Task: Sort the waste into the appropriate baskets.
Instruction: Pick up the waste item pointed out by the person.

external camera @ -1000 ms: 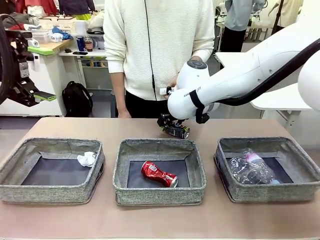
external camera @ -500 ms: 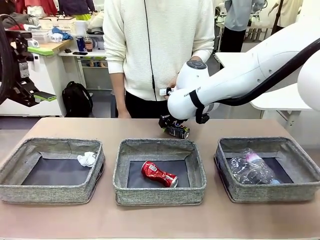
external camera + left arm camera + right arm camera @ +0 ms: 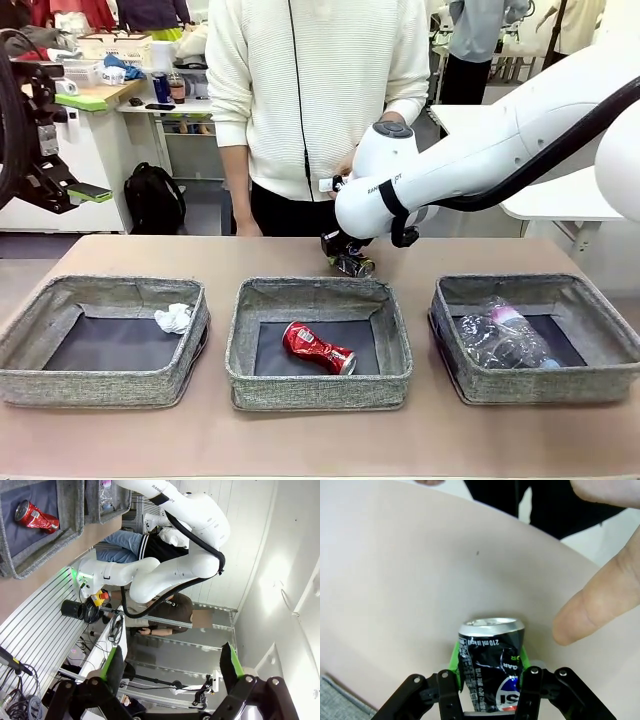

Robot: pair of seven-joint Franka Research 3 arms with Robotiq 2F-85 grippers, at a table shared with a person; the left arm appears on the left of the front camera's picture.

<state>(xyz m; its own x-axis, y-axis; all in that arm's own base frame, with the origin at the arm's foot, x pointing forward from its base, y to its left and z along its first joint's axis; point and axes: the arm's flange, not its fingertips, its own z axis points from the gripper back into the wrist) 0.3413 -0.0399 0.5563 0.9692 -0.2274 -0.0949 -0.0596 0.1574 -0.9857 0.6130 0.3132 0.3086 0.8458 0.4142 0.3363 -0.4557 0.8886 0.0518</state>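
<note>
A dented dark blue-black can lies on the table just behind the middle basket. My right gripper is shut on it, a green pad against each side. A person's hand hovers close to the can's right. The red can lies in the middle basket. A white tissue wad sits in the left basket. A clear plastic bottle with crumpled clear plastic rests in the right basket. My left gripper is open and raised off the table's left side.
The person stands at the far edge of the table, right behind the can. The three baskets line the near half of the table. My right arm reaches in from the right, above the right basket.
My right gripper's jaws have closed in on the dark can, which shifted slightly on the table. The left arm has not moved.
</note>
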